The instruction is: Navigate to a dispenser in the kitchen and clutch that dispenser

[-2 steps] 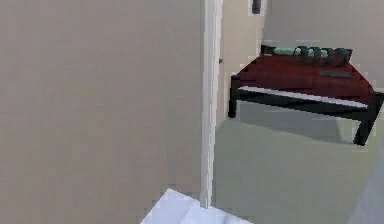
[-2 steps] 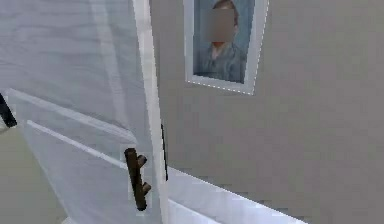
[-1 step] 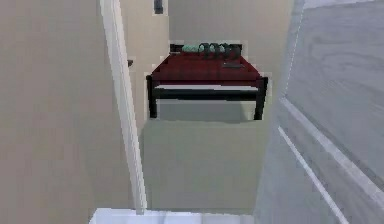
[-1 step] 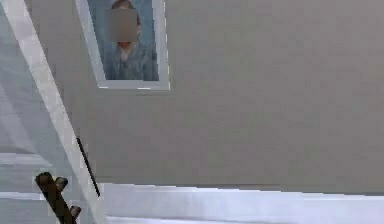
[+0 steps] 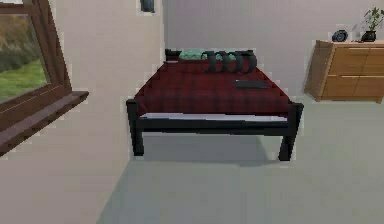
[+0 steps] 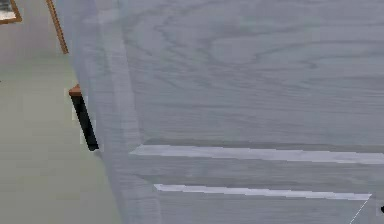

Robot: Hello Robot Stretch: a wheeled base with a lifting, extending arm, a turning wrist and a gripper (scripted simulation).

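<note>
alongside, a grey panelled door (image 6: 250,90)

The forward view looks ahead and slightly down over pale floor (image 5: 200,190) to a bed (image 5: 210,95), fairly near. The arm side view faces a grey panelled door (image 6: 250,90) very close, with floor at its left edge.

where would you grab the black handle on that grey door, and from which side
Probably mid-shaft of the black handle: only a small black bit, perhaps part of it, shows at the arm side view's right edge. Come from the side of the door that the arm side view faces; the door panel blocks the other side.
</note>
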